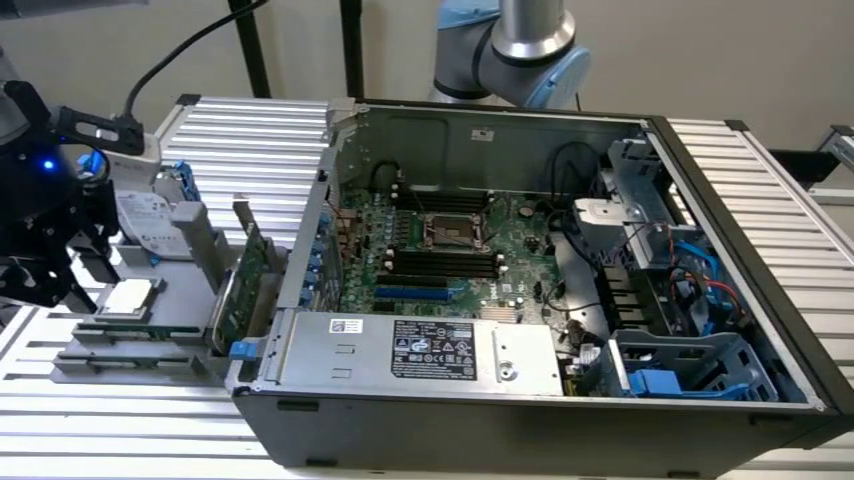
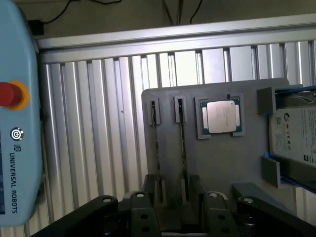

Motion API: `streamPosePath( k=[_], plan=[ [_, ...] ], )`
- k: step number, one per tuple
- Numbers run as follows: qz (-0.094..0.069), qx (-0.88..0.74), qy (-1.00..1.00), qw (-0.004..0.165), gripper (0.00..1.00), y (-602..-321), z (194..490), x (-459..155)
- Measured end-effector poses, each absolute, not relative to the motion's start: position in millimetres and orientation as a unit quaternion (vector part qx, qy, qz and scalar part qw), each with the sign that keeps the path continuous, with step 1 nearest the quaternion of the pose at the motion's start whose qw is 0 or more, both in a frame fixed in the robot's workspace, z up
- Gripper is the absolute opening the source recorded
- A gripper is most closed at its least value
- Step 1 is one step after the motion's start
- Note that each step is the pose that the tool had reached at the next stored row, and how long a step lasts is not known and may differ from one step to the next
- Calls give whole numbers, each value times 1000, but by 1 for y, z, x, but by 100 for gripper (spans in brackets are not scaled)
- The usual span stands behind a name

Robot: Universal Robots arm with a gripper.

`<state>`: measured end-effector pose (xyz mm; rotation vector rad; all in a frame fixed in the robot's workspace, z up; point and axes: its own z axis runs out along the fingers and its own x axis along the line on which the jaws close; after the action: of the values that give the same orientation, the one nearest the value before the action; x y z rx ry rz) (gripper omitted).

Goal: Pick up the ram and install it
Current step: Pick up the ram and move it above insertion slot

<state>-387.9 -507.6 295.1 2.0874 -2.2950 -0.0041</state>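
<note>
Two ram sticks stand on edge in a grey holder [image 2: 217, 168]: one ram stick [image 2: 156, 148] and a second ram stick [image 2: 182, 148] beside it. My gripper [image 2: 173, 186] hovers over their near ends, open, its black fingers [image 2: 148, 183] on either side of the pair, holding nothing. In the exterior view the gripper [image 1: 54, 285] is at the far left above the holder [image 1: 120, 360], where a ram stick [image 1: 140, 330] lies low. The motherboard's black slots [image 1: 438, 263] sit inside the open computer case [image 1: 534, 420], far from the gripper.
On the holder are a square silver processor [image 2: 220, 117], a hard drive [image 2: 296, 133] and a green expansion card [image 1: 247, 285]. A teach pendant [image 2: 15, 128] lies on the ribbed aluminium table [image 2: 98, 123]. The case's power supply [image 1: 414, 350] and drive cage [image 1: 694, 365] border the motherboard.
</note>
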Motion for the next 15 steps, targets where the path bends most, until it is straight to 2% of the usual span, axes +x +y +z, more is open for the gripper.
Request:
streamPosePath(
  k=[15],
  plan=[
    [-1, 673, -740, 20, 100, -513, 268, -393]
  ],
)
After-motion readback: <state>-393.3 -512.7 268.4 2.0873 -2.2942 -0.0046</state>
